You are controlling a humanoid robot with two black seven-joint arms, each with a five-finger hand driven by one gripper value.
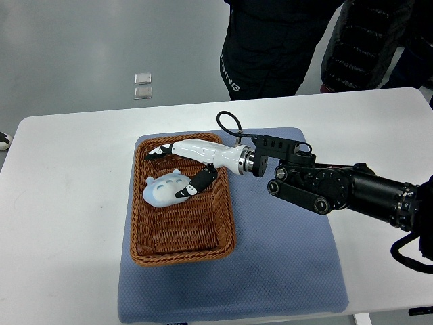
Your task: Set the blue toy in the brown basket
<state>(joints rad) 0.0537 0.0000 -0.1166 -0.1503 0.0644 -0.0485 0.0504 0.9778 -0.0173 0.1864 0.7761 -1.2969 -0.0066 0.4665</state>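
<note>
**Blue toy lying in the basket, right hand's fingers spread beside it**

Grey, glossy floor fills the far part of the room beyond the white rectangular table; two small clear square objects lie on that floor past the table's far edge; two people in dark clothing stand at the far edge, toward the far right corner, seen only from the torso down. On the table lies a blue-grey padded cloth mat, reaching from the middle toward the near edge; on the mat's left part sits the brown woven wicker basket, rectangular, with a raised rim, its left side just inside the mat's left edge.

Inside the basket, in its far left part, lies the pale blue rounded plush toy with small ears and a white face patch; it rests on the basket's floor, close to the left wall. The right hand, white with black fingertips, reaches in from the right over the basket's far right rim on a black jointed arm; its fingers are spread apart and grip nothing; one long finger points toward the basket's far left corner, just beyond the toy; the black-tipped thumb lies against the toy's right side, touching it or nearly so; the toy sits between these two digits, unclasped.
</note>
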